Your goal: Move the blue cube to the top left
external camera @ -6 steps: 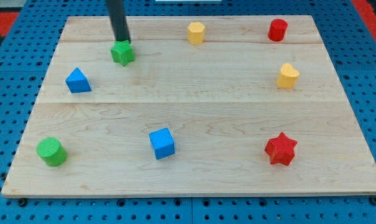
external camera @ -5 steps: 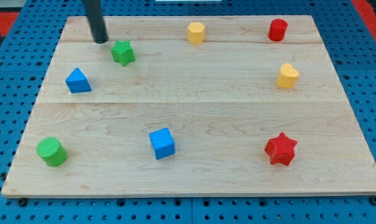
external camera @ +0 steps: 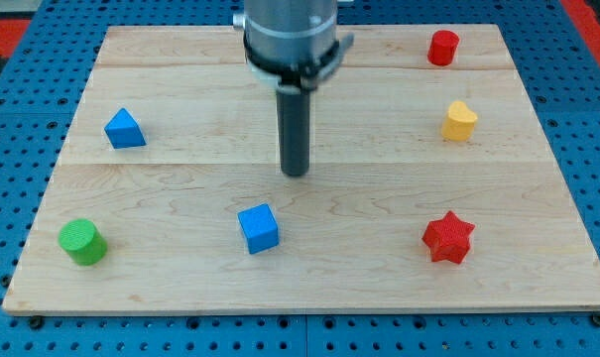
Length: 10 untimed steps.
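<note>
The blue cube [external camera: 258, 228] sits on the wooden board [external camera: 379, 288] at the lower middle, left of centre. My tip [external camera: 296, 172] rests on the board a short way above and to the right of the cube, apart from it. The arm's grey body [external camera: 288, 35] comes down from the view's top and hides the part of the board behind it.
A blue triangular block [external camera: 125, 129] lies at the left. A green cylinder [external camera: 81, 242] is at the lower left. A red star [external camera: 448, 237] is at the lower right. A yellow block [external camera: 459, 120] and a red cylinder [external camera: 442, 47] are at the upper right.
My tip has moved from the board's top left down and right to the middle, near the blue cube. The arm body now hides the green star and the yellow block.
</note>
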### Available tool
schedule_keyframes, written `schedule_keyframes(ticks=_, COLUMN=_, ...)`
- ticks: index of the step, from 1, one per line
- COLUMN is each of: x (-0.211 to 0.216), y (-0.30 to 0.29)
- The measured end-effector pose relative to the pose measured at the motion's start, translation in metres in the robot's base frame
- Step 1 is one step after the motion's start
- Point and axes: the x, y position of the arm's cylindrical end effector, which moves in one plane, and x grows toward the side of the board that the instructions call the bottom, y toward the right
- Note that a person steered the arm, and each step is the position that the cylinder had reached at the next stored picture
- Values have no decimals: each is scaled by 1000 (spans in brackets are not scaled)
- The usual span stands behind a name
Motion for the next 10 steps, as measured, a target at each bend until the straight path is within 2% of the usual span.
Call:
schedule_keyframes(ticks=1, x=24, y=-1)
schedule_keyframes(ticks=2, x=105, y=-6)
schedule_keyframes(ticks=3, x=83, y=-48)
schedule_keyframes(ticks=5, x=-53, y=-123)
schedule_keyframes(ticks=7, x=-92, y=-86)
schedule_keyframes(ticks=8, x=-110, y=-155)
schedule_keyframes(ticks=9, x=-124, y=-163)
schedule_keyframes(ticks=10, x=-138, y=-213)
